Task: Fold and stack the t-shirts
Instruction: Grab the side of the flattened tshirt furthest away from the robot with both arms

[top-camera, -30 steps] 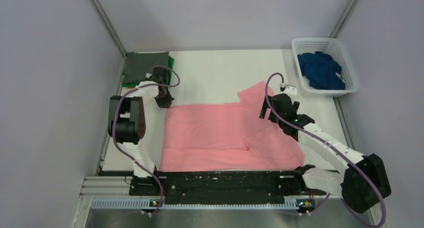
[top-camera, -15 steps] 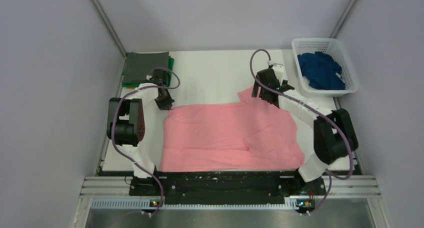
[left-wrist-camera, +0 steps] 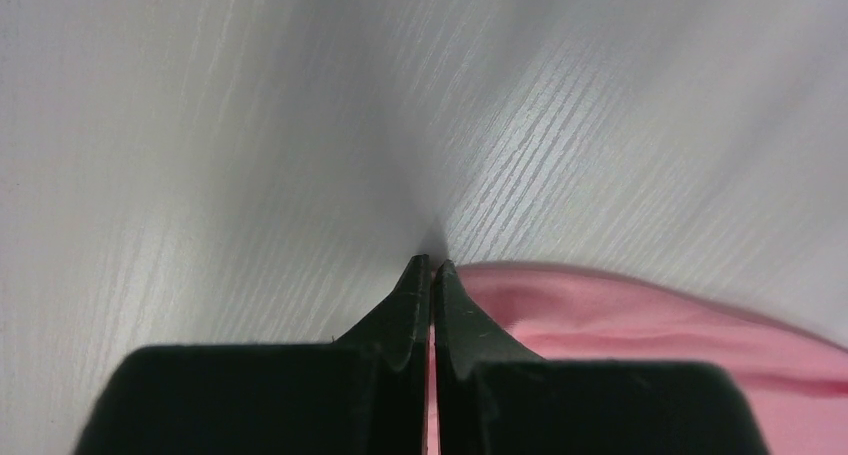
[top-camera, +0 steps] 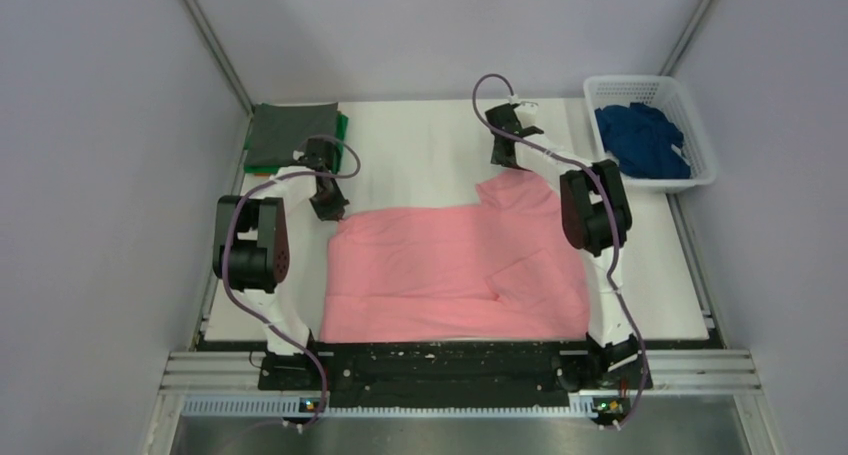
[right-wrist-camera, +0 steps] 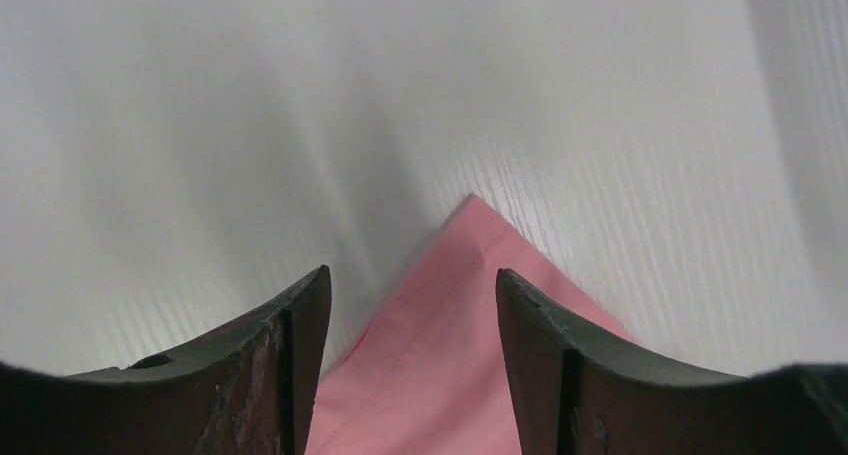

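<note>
The salmon-pink t-shirt (top-camera: 450,265) lies spread flat on the white table, one sleeve folded in at its right. My left gripper (top-camera: 328,205) is at its far left corner; in the left wrist view the gripper (left-wrist-camera: 431,265) is shut on a sliver of the pink cloth (left-wrist-camera: 640,315). My right gripper (top-camera: 498,159) hangs over the far right sleeve corner (top-camera: 505,187). In the right wrist view it (right-wrist-camera: 411,271) is open, with the pink corner (right-wrist-camera: 470,305) between the jaws and untouched. The dark blue t-shirt (top-camera: 642,140) lies crumpled in the basket. The grey t-shirt (top-camera: 288,133) lies folded on the green one (top-camera: 343,125).
The white lattice basket (top-camera: 700,125) stands at the back right corner. The folded stack is at the back left, beside the left wall. Bare table (top-camera: 420,145) shows beyond the pink shirt. The black rail (top-camera: 440,360) runs along the near edge.
My right arm has swung from the shirt's right side toward the back, and its gripper now sits over the far sleeve corner. The left gripper has not moved.
</note>
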You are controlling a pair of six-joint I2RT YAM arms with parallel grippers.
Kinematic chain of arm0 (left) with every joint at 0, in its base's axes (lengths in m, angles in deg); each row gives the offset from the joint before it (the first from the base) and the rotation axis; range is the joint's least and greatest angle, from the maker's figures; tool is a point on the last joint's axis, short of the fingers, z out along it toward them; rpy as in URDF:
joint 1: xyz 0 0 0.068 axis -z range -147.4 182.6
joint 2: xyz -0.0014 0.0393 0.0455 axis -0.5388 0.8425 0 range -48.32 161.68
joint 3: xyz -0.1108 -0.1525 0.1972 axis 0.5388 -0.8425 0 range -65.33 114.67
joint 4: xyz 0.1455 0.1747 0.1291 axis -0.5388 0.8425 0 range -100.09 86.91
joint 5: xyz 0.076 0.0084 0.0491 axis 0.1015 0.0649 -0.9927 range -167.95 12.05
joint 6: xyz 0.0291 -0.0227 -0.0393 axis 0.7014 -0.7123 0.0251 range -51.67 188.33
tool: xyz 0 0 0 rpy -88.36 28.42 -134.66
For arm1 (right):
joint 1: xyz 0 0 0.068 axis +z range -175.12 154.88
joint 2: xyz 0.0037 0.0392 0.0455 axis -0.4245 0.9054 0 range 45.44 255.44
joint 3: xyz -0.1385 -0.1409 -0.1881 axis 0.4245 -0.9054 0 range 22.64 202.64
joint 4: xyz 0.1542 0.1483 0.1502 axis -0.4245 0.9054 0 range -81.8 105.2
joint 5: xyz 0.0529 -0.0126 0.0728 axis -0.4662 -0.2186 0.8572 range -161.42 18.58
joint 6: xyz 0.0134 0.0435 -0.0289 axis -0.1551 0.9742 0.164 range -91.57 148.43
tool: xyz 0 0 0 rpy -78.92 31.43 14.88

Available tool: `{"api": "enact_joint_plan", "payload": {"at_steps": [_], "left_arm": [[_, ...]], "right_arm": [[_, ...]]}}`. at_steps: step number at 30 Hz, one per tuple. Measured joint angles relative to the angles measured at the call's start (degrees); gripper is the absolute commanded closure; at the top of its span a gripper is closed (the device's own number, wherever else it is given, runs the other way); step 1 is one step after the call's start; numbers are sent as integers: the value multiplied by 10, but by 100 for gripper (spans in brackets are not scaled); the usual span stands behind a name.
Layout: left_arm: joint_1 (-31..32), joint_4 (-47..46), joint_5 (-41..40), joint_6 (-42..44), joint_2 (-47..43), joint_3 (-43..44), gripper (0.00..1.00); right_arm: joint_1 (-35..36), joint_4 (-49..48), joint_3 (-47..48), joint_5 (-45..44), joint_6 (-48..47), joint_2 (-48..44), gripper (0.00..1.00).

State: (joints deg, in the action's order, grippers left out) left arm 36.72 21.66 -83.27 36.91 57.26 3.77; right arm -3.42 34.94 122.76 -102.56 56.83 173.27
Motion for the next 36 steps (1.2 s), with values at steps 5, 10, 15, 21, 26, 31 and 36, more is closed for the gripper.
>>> {"api": "enact_joint_plan", "payload": {"at_steps": [5, 10, 15, 21, 26, 31, 36], "left_arm": [[0, 0, 1, 0, 0, 0, 100], [0, 0, 2, 0, 0, 0, 100], [0, 0, 4, 0, -1, 0, 100], [0, 1, 6, 0, -1, 0, 100], [0, 2, 12, 0, -1, -1, 100], [2, 1, 15, 0, -8, -7, 100], [6, -1, 15, -2, -58, -33, 100]], "right_arm": [[-1, 24, 19, -16, -4, 22, 51], [-3, 26, 11, -22, -1, 22, 55], [-8, 3, -10, -21, 10, 13, 61], [-13, -19, -35, -9, 33, 1, 78], [-15, -52, -74, 5, 58, -19, 100], [-17, -66, -90, 11, 62, -29, 100], [-19, -78, -144, 24, 48, -69, 100]]}}
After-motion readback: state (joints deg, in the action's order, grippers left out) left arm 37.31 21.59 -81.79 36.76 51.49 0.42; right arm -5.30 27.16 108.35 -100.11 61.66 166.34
